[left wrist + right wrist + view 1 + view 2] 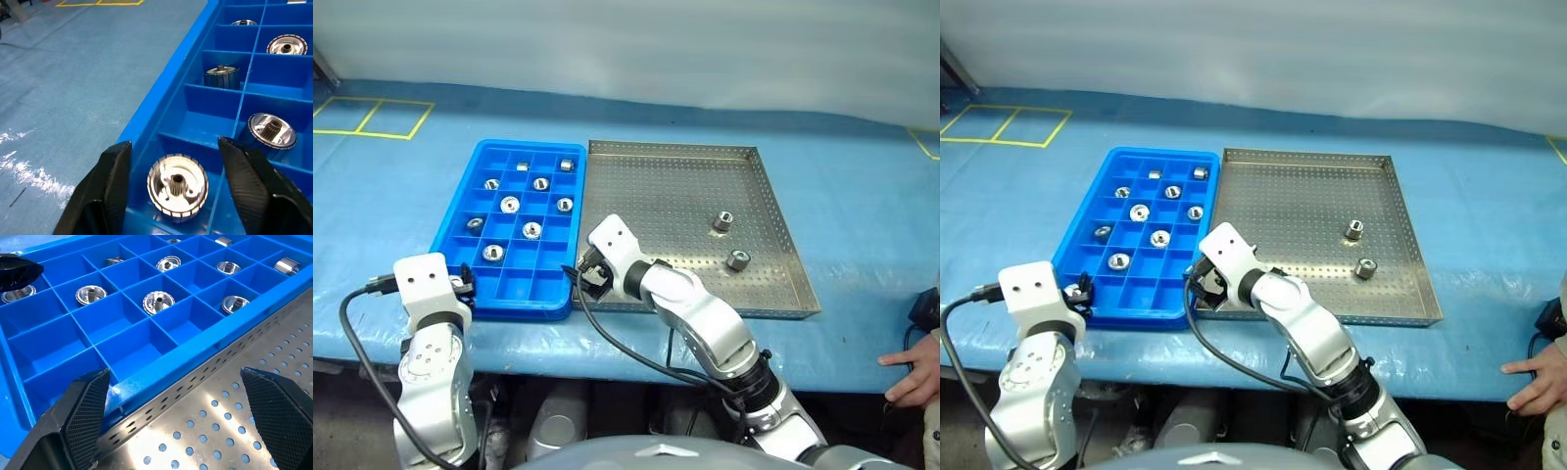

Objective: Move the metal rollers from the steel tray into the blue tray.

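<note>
The left gripper (173,169) stands open over a shiny silver metal roller (177,185) lying in a near corner compartment of the bright blue plastic compartment tray (470,191). The right gripper (178,396), jaws wide apart and empty, hovers at the edge where this tray meets the grey perforated steel tray (773,196). Two rollers (722,221) remain there.

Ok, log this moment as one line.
left gripper: open over roller in blue tray | right gripper: open, empty | steel tray: two rollers left

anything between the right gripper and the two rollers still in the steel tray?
Nothing. In the left eye view, bare perforated floor of the steel tray separates the right gripper from the two rollers.
</note>
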{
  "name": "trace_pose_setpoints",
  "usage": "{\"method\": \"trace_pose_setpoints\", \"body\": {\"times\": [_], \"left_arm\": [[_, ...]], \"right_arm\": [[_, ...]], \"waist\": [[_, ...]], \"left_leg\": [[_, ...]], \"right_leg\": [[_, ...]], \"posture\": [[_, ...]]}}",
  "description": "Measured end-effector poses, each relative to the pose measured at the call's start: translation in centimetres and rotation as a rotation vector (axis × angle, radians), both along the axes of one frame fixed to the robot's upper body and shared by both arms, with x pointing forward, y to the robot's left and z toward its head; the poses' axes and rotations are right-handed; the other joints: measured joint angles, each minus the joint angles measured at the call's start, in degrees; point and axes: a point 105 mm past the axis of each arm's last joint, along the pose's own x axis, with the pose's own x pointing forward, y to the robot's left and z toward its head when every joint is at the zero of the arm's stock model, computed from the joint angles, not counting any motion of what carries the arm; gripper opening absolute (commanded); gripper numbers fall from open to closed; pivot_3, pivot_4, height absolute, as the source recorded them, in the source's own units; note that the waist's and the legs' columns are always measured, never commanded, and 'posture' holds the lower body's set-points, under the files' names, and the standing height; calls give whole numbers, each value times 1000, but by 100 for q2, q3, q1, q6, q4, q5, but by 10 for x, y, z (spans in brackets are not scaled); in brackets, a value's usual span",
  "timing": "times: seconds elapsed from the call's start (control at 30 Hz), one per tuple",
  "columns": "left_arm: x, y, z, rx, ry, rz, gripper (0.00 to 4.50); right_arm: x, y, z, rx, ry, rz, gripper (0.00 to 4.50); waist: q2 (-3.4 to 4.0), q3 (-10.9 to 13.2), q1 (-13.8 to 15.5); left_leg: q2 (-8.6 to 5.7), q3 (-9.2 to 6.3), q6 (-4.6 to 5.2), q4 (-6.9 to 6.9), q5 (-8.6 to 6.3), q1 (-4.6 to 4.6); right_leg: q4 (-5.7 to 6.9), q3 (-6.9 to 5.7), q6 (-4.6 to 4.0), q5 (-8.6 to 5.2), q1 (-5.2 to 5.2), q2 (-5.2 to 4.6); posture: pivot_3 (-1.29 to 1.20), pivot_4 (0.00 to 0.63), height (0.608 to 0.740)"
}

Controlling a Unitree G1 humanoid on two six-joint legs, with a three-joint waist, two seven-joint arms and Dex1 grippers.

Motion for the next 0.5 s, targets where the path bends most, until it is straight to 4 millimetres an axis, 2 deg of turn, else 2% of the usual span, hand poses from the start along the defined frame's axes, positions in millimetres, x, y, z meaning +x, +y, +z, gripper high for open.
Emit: {"method": "trace_pose_setpoints", "body": {"times": [0.17, 0.27, 0.37, 0.5], "left_arm": [[18, -32, 20, -13, -108, -211, 4476], [24, -69, 28, -37, -153, -449, 4476], [19, -109, 26, -85, -144, -705, 4476], [9, -144, 23, -127, -125, -921, 4476]], "right_arm": [[29, -32, 12, 54, -20, -246, 4500], [59, -61, 21, 80, -33, -458, 4500], [82, -86, 22, 96, -44, -623, 4500], [105, -116, 11, 84, -29, -800, 4500]], "waist": [[1, 0, -67], [2, 1, -113], [4, 1, -221], [9, 5, -347]], "left_leg": [[0, 4, 1, 0, 1, -2], [-1, 7, 0, -1, 1, -2], [-3, 9, 2, -3, 1, -4], [-8, 13, 1, -6, 1, -3]], "right_leg": [[0, 2, -8, 5, -3, 0], [0, 3, -29, 17, -4, 0], [-3, 5, -29, 17, -5, -1], [-2, 7, -6, 31, -7, 4]], "posture": [[256, 150, 740], [235, 150, 740], [218, 150, 740], [214, 150, 740]]}}
